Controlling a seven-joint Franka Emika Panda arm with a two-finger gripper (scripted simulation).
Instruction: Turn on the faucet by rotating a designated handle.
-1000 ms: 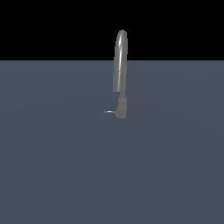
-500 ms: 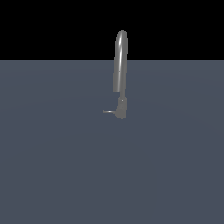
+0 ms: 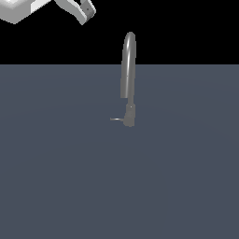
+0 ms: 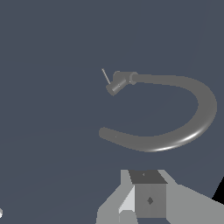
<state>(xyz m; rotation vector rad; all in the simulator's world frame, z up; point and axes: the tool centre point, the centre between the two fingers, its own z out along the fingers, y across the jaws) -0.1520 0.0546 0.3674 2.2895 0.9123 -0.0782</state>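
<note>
The faucet [image 3: 128,70] stands upright on the dark grey surface, a slim grey gooseneck spout on a short base [image 3: 129,117]. The handle [image 3: 116,119] is a thin light lever sticking out from the base toward the exterior view's left. In the wrist view the spout [image 4: 192,127] curves in an arc, with the base [image 4: 118,83] and the thin handle [image 4: 106,76] beyond it. My arm [image 3: 70,7] shows at the exterior view's upper left, high above and well apart from the faucet. My gripper [image 4: 144,199] shows only partly in the wrist view; its jaws are unclear. It holds nothing.
The flat dark grey surface [image 3: 56,177] spreads all around the faucet. A black background lies behind it. No other objects show.
My arm has come into the exterior view at the upper left, where none showed before. The faucet and its handle have not moved.
</note>
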